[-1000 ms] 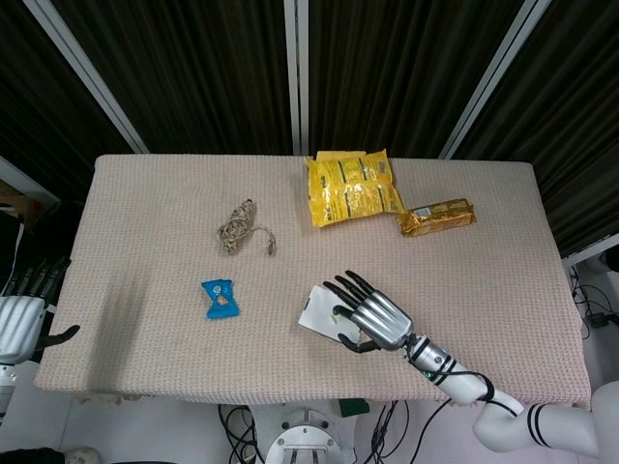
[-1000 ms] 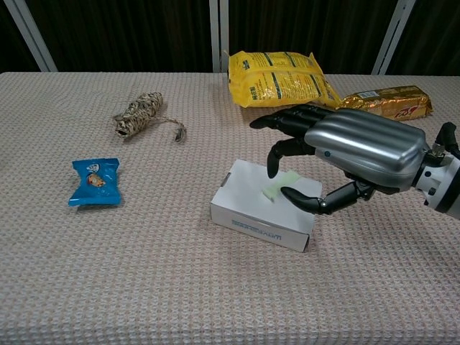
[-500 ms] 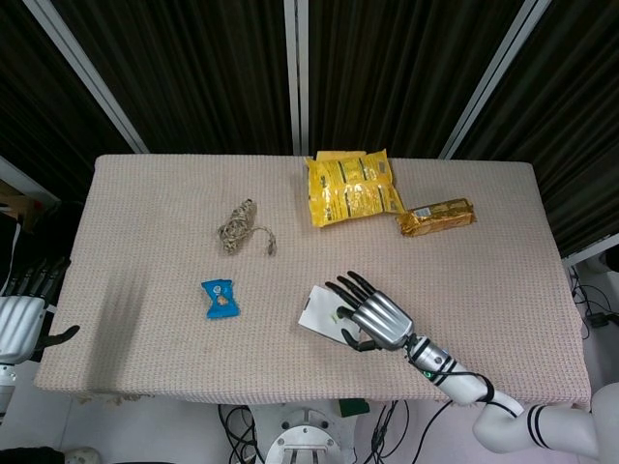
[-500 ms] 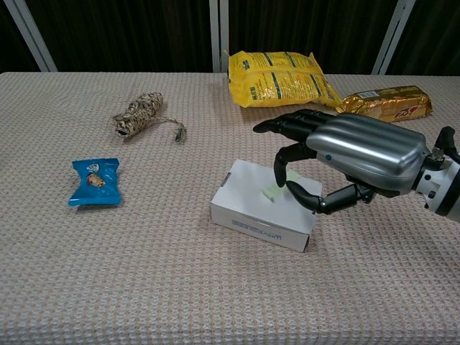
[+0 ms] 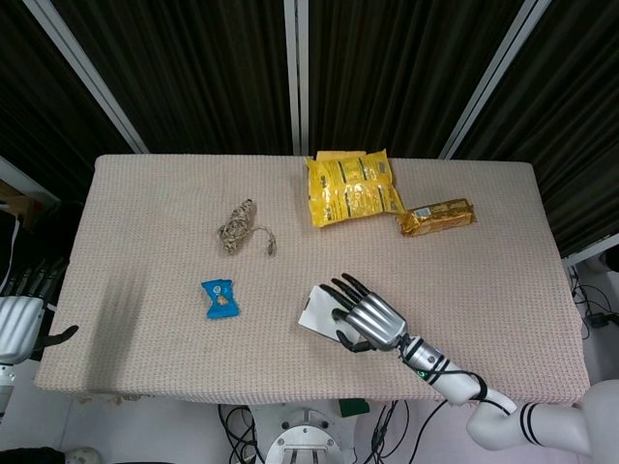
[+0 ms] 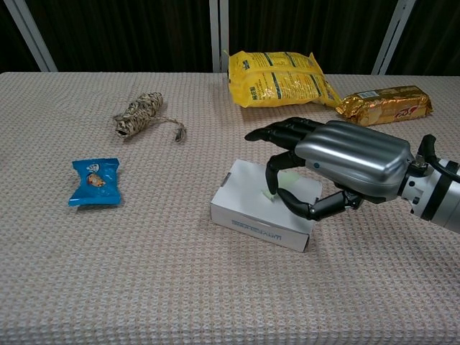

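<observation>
A table [image 5: 135,193] covered in a beige, waffle-textured cloth stands in front of dark panelled walls crossed by pale metal struts, with cables showing on the floor beneath its near edge. Toward the back lie a yellow snack bag [image 5: 351,187] and, just beside it to the right, a gold-wrapped biscuit pack [image 5: 438,217]. A bundle of twine [image 5: 239,227] sits left of the middle, and a small blue candy packet [image 5: 220,297] lies nearer the front edge, well apart from the rest. The white box [image 6: 248,209] lies flat near the front of the table, right of centre, with a pale green slip on its top. The right hand [image 6: 338,162] is over the right end of that box, palm down: one bent finger comes down onto the lid by the green slip, the thumb curls in low just above the lid, and the other fingers stretch out past the box's far edge. It touches the box but has no grip on it. The left hand [image 5: 21,319] hangs off the table's left edge, fingers apart, holding nothing.
</observation>
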Robot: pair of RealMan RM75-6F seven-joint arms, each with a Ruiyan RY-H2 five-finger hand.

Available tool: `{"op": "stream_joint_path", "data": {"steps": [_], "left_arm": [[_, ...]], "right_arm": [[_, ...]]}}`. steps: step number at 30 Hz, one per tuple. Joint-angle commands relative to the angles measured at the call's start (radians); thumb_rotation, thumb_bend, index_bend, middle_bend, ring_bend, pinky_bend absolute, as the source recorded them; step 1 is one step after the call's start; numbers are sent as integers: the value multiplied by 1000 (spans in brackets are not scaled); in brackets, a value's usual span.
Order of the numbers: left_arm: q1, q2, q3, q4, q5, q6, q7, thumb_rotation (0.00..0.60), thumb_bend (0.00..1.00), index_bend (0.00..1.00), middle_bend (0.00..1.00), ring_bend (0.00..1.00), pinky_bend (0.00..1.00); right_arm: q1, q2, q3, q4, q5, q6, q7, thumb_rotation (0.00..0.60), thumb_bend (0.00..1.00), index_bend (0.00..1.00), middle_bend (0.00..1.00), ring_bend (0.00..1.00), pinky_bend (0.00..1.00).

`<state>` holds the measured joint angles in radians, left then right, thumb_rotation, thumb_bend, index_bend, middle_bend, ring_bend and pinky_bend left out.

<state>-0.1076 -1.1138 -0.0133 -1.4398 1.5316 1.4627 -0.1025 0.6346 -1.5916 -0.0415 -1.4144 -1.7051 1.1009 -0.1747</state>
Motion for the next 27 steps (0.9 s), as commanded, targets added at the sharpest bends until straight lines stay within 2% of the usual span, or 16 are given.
{"op": "stream_joint_path", "data": {"steps": [1,11,27], "left_arm": [[1,0,0,1,0,1,-1,600,0,84,74,0,93],[1,2,-1,1,1,4,-3,600,0,84,74,0,93],[1,2,-1,0,1,2,-2,600,0,84,74,0,93]], "right_arm": [[2,-4,0,3,-1,-3,-1,220,585,443,0,0,0],[5,-21,-2,22,7,-23,-9,222,593,442,0,0,0],[9,-25,5,27,-11,5,19,219,594,431,0,0,0]]}}
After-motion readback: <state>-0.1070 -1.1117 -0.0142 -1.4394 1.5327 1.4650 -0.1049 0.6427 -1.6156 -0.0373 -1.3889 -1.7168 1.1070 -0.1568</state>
